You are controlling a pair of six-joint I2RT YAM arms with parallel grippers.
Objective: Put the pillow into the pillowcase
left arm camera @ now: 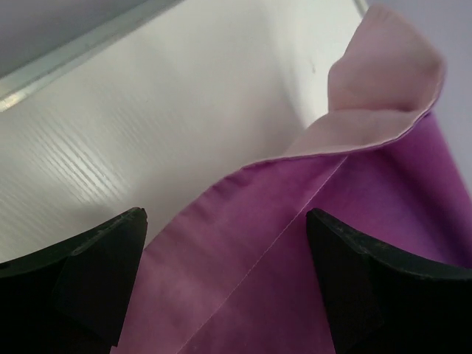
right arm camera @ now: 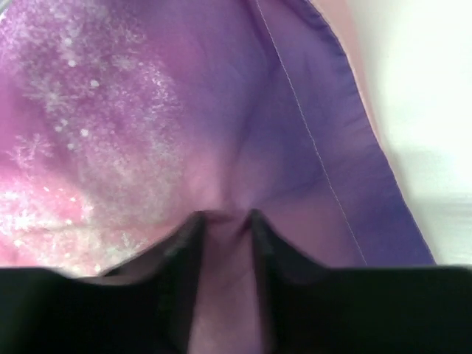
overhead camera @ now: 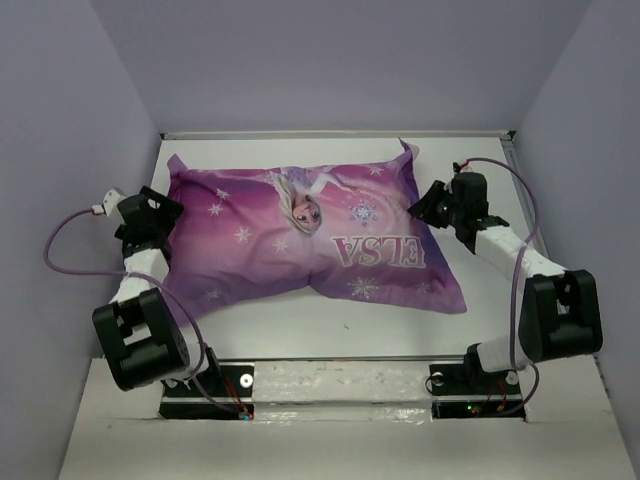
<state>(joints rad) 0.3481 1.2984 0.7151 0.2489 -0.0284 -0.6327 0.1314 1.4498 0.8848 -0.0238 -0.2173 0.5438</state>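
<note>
- Pillowcase [overhead camera: 310,240], seen from above, lies purple side up on the white surface [overhead camera: 330,320], plump and rounded like a filled cushion, with "ELSA" and snowflakes printed across it. No white pillow shows anywhere, so it is most likely inside the pillowcase already, and the task looks near its end.
- The left tool [overhead camera: 165,215] sits at the pillowcase's left end and the right tool [overhead camera: 425,205] at its right end, each touching the cloth's edge.
- In the left wrist view the left tool [left arm camera: 225,217] stands wide apart, gripping nothing. Below it runs a hemmed edge of the pillowcase [left arm camera: 332,243], thin, soft woven cloth with a straight stitched line. At the far corner a pale pink flap [left arm camera: 383,74] folds over. Beyond the hem the surface [left arm camera: 184,88] is smooth with fine ridges.
- In the right wrist view the right tool [right arm camera: 225,217] is drawn narrow, pinching a small puckered fold of the pillowcase [right arm camera: 147,110]. The fabric is matte, with frosty white speckles left of the pinch and a seam line to its right.
- The next move probably calls for a gentle tug on that pinch to seat the cloth over the filling, while the left tool closes on the hem. Thin fabric slips easily, so the grip needs a full fold.
</note>
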